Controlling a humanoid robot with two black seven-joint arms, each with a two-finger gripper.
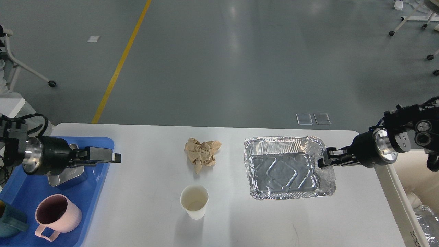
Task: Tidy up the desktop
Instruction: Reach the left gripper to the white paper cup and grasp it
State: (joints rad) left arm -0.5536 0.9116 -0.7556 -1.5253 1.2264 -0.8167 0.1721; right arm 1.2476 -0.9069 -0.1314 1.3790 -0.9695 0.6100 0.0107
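The white desktop [240, 219] holds a crumpled brown paper [202, 153] and an empty white paper cup [194, 201]; a crinkled foil tray [284, 171] is held in the air above it. My right gripper [323, 162] comes in from the right and is closed on the foil tray's right rim. My left gripper [116, 157] reaches out rightward over the right edge of the blue tray [103, 175], well left of the paper and the cup. It holds nothing that I can see, and its fingers show as one dark bar.
The blue tray holds a steel square container [67, 178] partly hidden by my left arm, a pink mug [56, 214] and a teal mug [10, 221]. A white bin [408, 178] with clear plastic inside stands off the table's right edge.
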